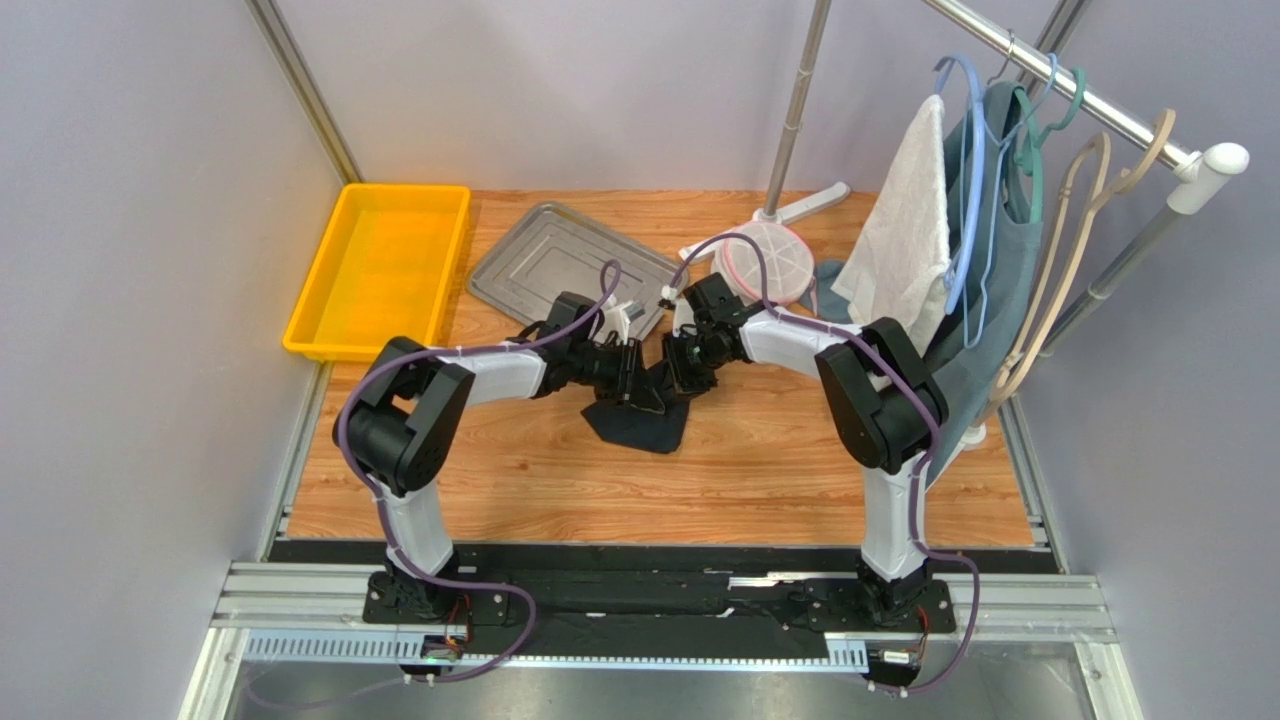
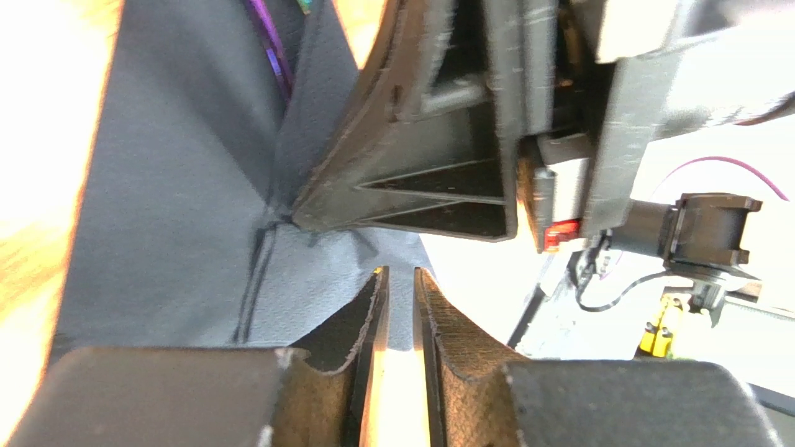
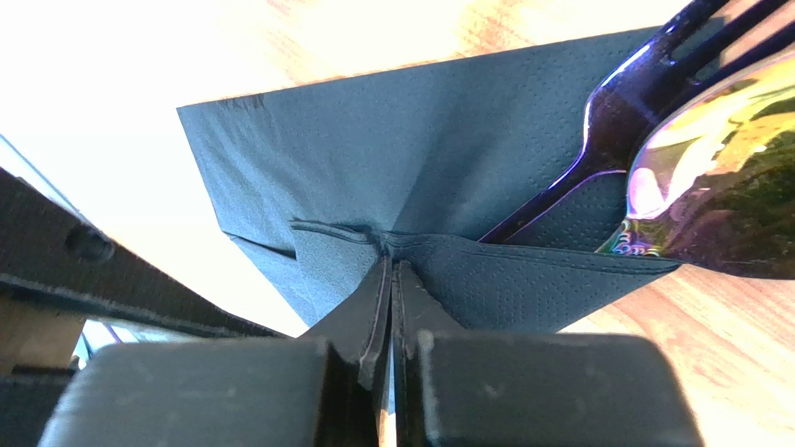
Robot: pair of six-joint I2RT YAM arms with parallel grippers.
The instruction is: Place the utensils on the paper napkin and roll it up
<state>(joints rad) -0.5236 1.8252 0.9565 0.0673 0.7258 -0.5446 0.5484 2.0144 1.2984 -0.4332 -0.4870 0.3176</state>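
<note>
**Right has the fold, left waits just short of it**

My right jaws are closed flat on the napkin [image 3: 392,168], pinching the ridge of a fold that runs crosswise right in front of them. In my right wrist view the fork [image 3: 597,140] and spoon [image 3: 718,168] lie on the sheet to the right of the pinch. Their heads are bare and the fork's handle slants in under the folded flap. I judge that their long axis crosses the fold at an angle rather than running along it.

My left jaws stand a narrow crack apart, with light showing through the gap and nothing in them. The napkin lies just past their tips, straight ahead. The black body of my right jaws hangs close over that same spot.

From above, both wrists meet over the middle of the surface [image 1: 751,480]. The napkin shows as a dark patch on their near side, and the utensils are hidden under me. Neither arm is clearly nearer, but only the right has a hold.

The roll depends on carrying that pinched fold over the handles. My left jaws probably need to grip the fold beside the right pinch, or the sheet may turn unevenly. With so little room between my jaws, a bump is the main risk.
</note>
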